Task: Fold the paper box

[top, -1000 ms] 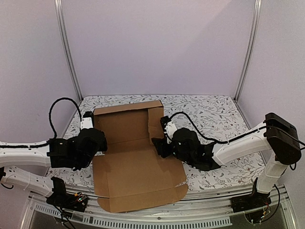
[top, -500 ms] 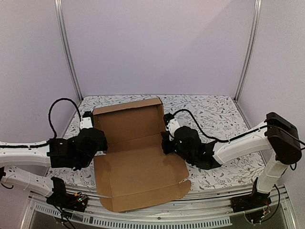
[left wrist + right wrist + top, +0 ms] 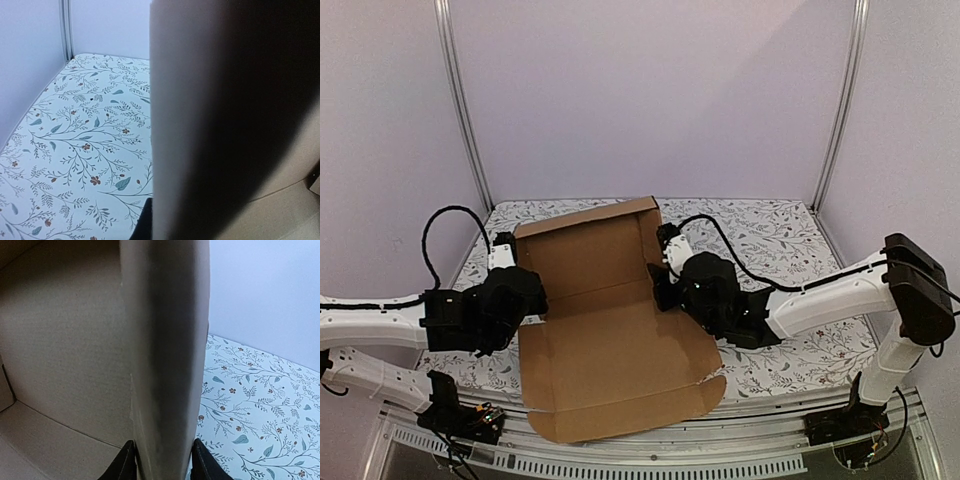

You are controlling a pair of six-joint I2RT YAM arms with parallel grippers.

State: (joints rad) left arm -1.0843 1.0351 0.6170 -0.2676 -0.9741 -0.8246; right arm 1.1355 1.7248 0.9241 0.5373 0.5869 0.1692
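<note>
**Right claw is closing on the box wall; left claw's grip is hidden**

The paper box (image 3: 605, 340) sits in the middle of the top view, between the 2 arms on the floral desk (image 3: 770, 240). Its large near panel lies flat and reaches the desk's lower edge. The back panel is raised toward the upper centre.

The right claw (image 3: 660, 285) is at the box's right side. In its wrist view, its 2 fingers (image 3: 125, 462) are closing on either side of an upright cardboard wall.

The left claw (image 3: 527, 300) meets the box's left edge. Its wrist view shows only 1 dark fingertip (image 3: 146, 222) just beside the cardboard, so I cannot tell whether it is pinching.
</note>
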